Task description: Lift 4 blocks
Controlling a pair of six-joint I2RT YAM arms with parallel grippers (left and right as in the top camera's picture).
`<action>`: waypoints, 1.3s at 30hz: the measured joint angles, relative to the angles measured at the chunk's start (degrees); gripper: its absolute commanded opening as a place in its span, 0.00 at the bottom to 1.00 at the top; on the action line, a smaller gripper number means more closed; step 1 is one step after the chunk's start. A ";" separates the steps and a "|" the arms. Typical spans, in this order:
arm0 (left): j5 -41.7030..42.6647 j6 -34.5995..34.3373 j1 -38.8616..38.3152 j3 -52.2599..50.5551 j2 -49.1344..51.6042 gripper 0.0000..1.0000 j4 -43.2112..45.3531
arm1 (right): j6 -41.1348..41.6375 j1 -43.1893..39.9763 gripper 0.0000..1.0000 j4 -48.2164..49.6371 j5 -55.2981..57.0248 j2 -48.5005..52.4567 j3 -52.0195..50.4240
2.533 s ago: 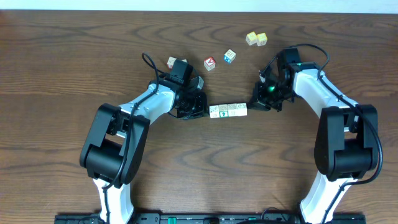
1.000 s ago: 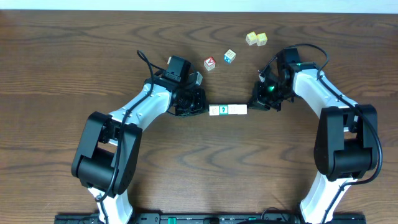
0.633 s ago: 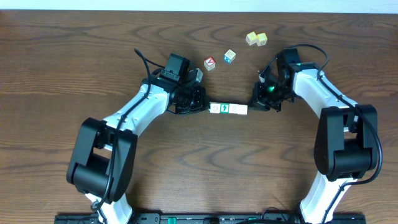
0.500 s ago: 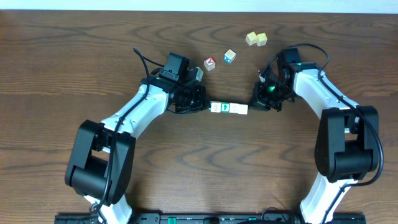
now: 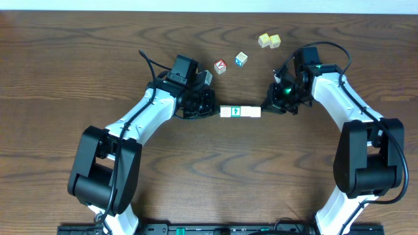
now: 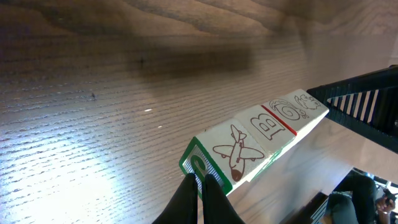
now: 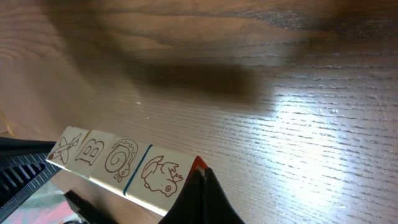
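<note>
Seemingly airborne, four letter blocks (image 5: 240, 112) (one marked B) sit squeezed between left gripper (image 6: 200, 185) and right gripper (image 7: 201, 182), both closed.

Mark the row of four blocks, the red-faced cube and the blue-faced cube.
row of four blocks (image 5: 240, 112), overhead view, top of the row's middle
red-faced cube (image 5: 220, 66), overhead view, top face
blue-faced cube (image 5: 241, 59), overhead view, top face

Letter "B" on cream block (image 6: 268, 124) in row of four; no other text legible.
</note>
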 measured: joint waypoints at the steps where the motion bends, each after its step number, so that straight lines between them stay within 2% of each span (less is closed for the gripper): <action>1: 0.00 0.00 0.00 0.00 -0.13 0.07 0.00 | 0.00 0.00 0.01 0.02 0.00 -0.07 0.00; 18: -0.17 -1.11 0.02 0.00 -2.12 0.07 -0.57 | 1.05 0.00 0.01 0.00 -0.68 -7.28 0.00; 39: 0.50 -1.29 0.26 0.00 -7.23 0.07 -0.79 | 1.49 1.18 0.01 -0.68 2.36 -7.43 0.00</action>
